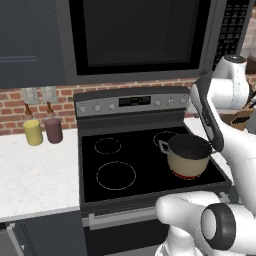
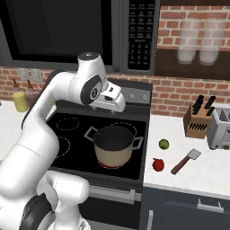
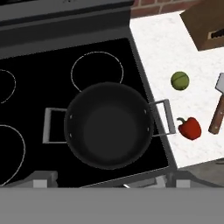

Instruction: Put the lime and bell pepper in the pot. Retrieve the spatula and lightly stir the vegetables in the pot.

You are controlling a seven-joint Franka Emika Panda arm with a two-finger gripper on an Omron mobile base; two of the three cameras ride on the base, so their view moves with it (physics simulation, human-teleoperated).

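Your pot [image 3: 108, 125] sits empty on the stove's front right burner, with the spatula [image 2: 185, 161], bell pepper [image 2: 157, 164] and lime [image 2: 164, 144] still on the counter to its right. Your gripper is open above the pot. I'd expect the round lime to roll off if you pinch it off-centre.

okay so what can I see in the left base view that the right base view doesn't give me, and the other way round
Left base view alone: the left counter with a clear look at the yellow jar and maroon jar, and all four burner rings.

Right base view alone: the right counter with the lime, bell pepper, spatula, whole knife block and toaster.

Both: the pot on the stove's front right burner, the stove's control panel, the brick wall and the arm above the stove.
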